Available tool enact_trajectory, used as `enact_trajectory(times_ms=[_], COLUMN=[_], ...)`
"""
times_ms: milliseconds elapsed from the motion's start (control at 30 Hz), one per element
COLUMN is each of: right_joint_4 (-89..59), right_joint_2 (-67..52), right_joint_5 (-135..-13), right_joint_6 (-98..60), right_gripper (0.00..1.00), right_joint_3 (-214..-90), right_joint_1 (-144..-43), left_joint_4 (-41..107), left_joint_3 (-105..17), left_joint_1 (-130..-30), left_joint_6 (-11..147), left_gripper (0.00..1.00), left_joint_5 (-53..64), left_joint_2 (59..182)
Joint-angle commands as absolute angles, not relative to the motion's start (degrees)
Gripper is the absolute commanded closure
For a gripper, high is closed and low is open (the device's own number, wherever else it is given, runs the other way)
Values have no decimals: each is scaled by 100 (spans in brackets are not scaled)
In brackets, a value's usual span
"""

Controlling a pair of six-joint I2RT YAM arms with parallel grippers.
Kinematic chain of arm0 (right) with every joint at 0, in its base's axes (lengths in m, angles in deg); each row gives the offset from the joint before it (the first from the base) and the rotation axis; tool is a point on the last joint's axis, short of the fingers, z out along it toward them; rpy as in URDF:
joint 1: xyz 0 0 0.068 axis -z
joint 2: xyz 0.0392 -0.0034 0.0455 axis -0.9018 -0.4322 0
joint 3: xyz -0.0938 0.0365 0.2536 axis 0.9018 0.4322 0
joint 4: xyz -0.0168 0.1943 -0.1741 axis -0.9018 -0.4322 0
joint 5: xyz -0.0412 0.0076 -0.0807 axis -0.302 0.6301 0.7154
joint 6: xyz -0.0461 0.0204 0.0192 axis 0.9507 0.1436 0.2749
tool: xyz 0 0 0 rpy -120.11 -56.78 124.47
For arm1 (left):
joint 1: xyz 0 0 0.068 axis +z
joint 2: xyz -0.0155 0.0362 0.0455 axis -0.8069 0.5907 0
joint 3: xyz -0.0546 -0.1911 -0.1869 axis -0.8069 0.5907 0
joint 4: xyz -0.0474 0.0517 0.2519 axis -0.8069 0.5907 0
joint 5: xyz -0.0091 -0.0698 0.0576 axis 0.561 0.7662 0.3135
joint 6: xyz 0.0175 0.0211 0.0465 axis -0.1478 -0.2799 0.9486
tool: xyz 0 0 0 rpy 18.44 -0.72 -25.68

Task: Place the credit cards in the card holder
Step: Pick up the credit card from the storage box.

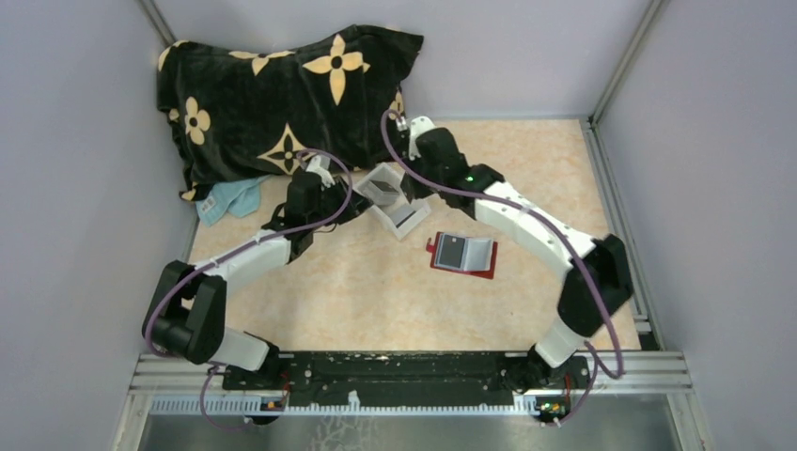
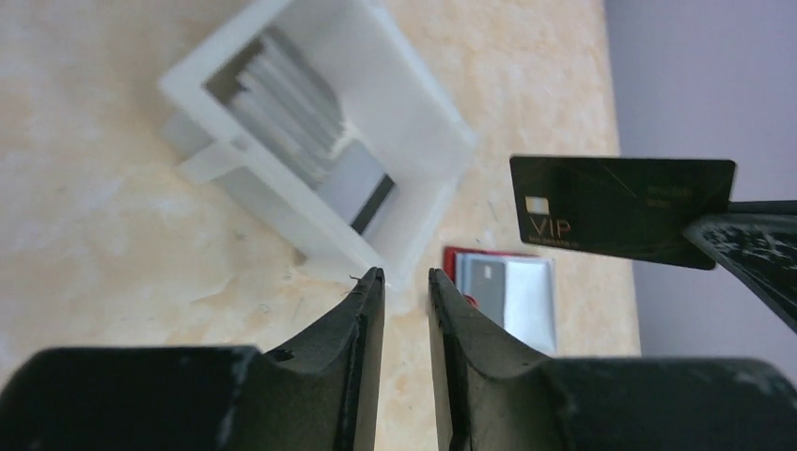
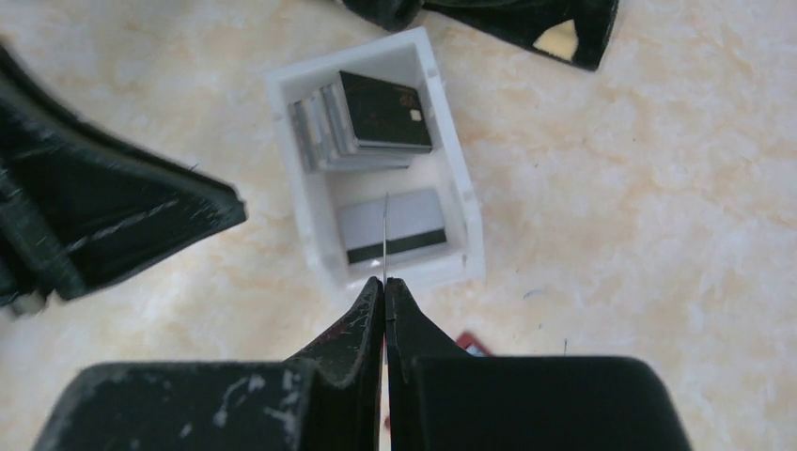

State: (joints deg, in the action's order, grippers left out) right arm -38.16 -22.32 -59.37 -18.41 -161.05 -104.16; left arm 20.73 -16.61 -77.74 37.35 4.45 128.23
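The red card holder (image 1: pixel 463 255) lies open on the table, with a dark card in its grey inner face; it also shows past the left fingers (image 2: pixel 507 291). Several credit cards (image 3: pixel 367 122) stand stacked in a small white tray (image 1: pixel 376 178), and a striped one (image 3: pixel 414 230) lies flat in its near half. My right gripper (image 3: pixel 386 280) is shut on a black "VIP" credit card (image 2: pixel 620 211), held on edge well above the tray. My left gripper (image 2: pixel 406 274) hovers beside the tray, open a narrow gap with nothing in it.
A black cushion with tan flower shapes (image 1: pixel 282 94) fills the far left corner, with a light-blue cloth (image 1: pixel 230 199) at its foot. Metal frame posts and grey walls close in the table on three sides.
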Motion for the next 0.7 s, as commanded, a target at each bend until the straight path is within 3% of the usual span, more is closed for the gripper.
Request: enact_trajectory(times_ms=[0,100,300,667], right_joint_4=[-3814,-3940,-3956,-3689], right_joint_2=[-806,-94,860,1123], right_joint_5=[-6535,-6948,-7841,-8914], right_joint_6=[-2312,-2508,-2901,-3236], right_gripper=[100,100,100,100], right_joint_3=[-15358,-14715,-13728,-13152], right_joint_1=[-10464,-10464,-10464,-10419], left_joint_4=[1550,1168,1165,1203], left_joint_3=[-1569,-1502,-1487,-1289], left_joint_1=[-7752,-7801,-8106,-8247], left_joint_6=[4352,4437,4984,5348], left_gripper=[69,68,63,62], left_joint_5=[2059,3139,4166,5309], left_joint_2=[12650,12657,12542,12383])
